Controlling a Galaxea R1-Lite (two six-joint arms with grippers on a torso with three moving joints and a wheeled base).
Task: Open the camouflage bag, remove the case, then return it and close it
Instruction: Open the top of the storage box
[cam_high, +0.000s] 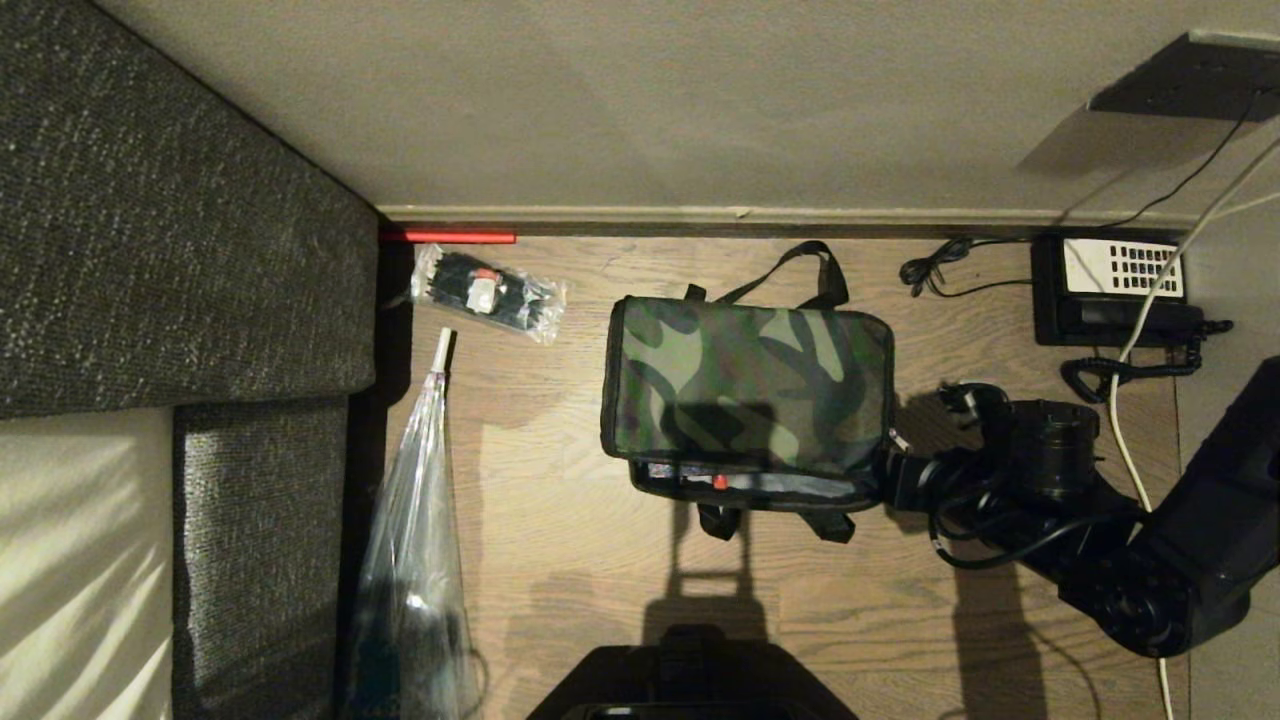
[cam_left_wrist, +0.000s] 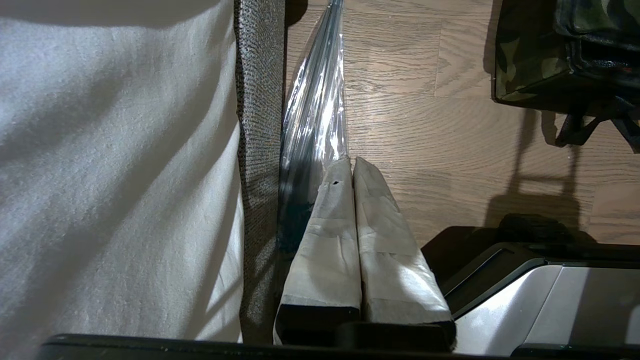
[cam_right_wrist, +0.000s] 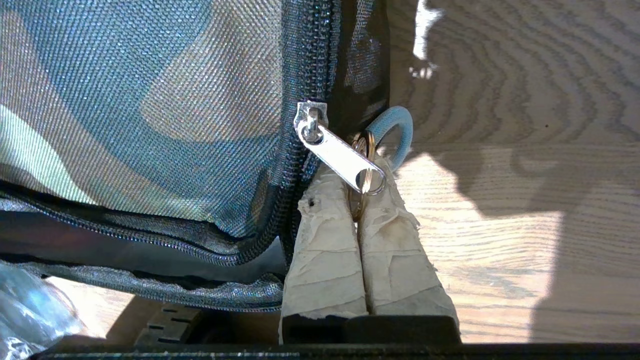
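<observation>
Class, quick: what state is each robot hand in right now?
Left hand: closed, holding nothing, parked beside the sofa.
Right hand: closed on the zipper pull ring at the camouflage bag corner.

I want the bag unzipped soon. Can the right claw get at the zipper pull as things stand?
Probably yes. The right claw is already at the near right corner of the camouflage bag, shut on the ring threaded through the zipper pull. Nothing stands between them.
</observation>
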